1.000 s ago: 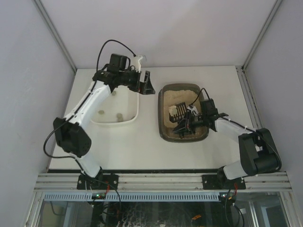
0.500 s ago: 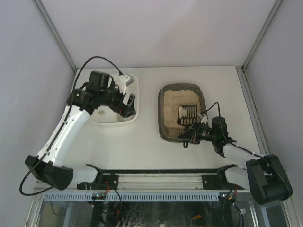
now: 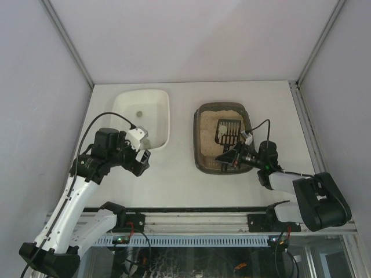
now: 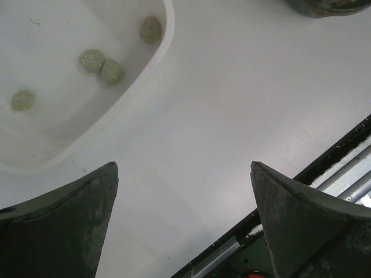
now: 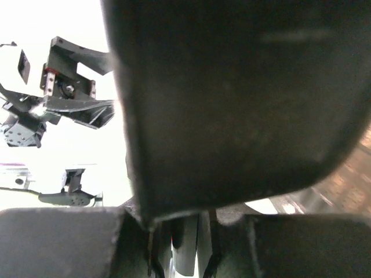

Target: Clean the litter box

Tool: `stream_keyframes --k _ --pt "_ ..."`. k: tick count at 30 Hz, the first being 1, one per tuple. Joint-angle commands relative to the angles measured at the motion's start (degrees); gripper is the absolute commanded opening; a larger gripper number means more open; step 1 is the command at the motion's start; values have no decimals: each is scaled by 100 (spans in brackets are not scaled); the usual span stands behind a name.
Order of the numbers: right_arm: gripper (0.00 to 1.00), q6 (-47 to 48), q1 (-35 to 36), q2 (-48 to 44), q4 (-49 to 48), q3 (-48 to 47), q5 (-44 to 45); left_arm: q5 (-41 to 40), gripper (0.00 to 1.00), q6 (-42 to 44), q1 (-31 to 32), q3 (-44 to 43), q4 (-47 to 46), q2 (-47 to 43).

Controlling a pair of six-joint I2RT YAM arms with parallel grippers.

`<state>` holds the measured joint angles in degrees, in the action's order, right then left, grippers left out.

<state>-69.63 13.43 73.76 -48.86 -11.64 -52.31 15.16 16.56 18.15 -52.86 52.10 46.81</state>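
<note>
The litter box (image 3: 199,142), a dark brown tray of beige litter, sits right of centre. A black slotted scoop (image 3: 229,131) lies over the litter. Its handle runs back to my right gripper (image 3: 230,157) at the box's front rim, which appears shut on it. In the right wrist view the scoop (image 5: 232,87) fills the frame as a dark blur above the gripper (image 5: 184,237). My left gripper (image 3: 142,159) is open and empty over bare table in front of the white tub (image 3: 165,124). The left wrist view shows its jaws wide apart (image 4: 184,171).
The white tub (image 4: 165,35) holds several greenish clumps (image 4: 101,63). A corner of the litter box (image 4: 324,4) shows at the top right of the left wrist view. The table's front edge and metal rail (image 4: 324,179) lie close by the left gripper.
My left arm has pulled back from the tub's far corner to the table in front of it. My right gripper has stayed at the box's front rim, and the scoop now lies flatter on the litter.
</note>
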Motion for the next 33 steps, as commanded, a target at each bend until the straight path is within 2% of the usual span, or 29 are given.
stream_keyframes --k 1,4,5,8,10,13,15,18,23,29,30,33 --pt "0 125 344 282 -142 -627 -109 63 100 -32 -107 262 -577 -9" --pt "0 -814 -194 694 -1532 -456 -171 11 100 -83 -110 256 -561 34" --pt "0 -828 -174 807 -1596 -534 -184 -8 100 -109 -112 238 -560 53" --pt "0 -242 335 942 -635 -871 -176 41 100 -178 -110 124 -545 212" --pt "0 -483 161 1121 -1071 -866 -363 37 100 -187 -116 2 -496 334" --pt "0 -1472 -618 1498 -2228 -802 -667 -5 100 -211 -281 -156 -406 424" --pt "0 -1365 -635 1635 -2024 -917 -846 223 100 -218 -435 -153 -360 447" --pt "0 -991 -215 1686 -1346 -1026 -1032 306 100 -167 -498 -70 -390 560" --pt "0 -1797 -964 1852 -2358 -976 -1187 358 100 -255 -566 -235 -353 754" --pt "0 -1182 -523 1691 -1423 -1134 -1345 408 100 -269 -577 -309 -366 955" --pt "0 -1326 -626 1706 -1562 -1099 -1313 384 100 -271 -579 -300 -379 961" --pt "0 -2198 -842 1956 -2859 -1016 -1272 389 100 -259 -638 -249 -416 901"
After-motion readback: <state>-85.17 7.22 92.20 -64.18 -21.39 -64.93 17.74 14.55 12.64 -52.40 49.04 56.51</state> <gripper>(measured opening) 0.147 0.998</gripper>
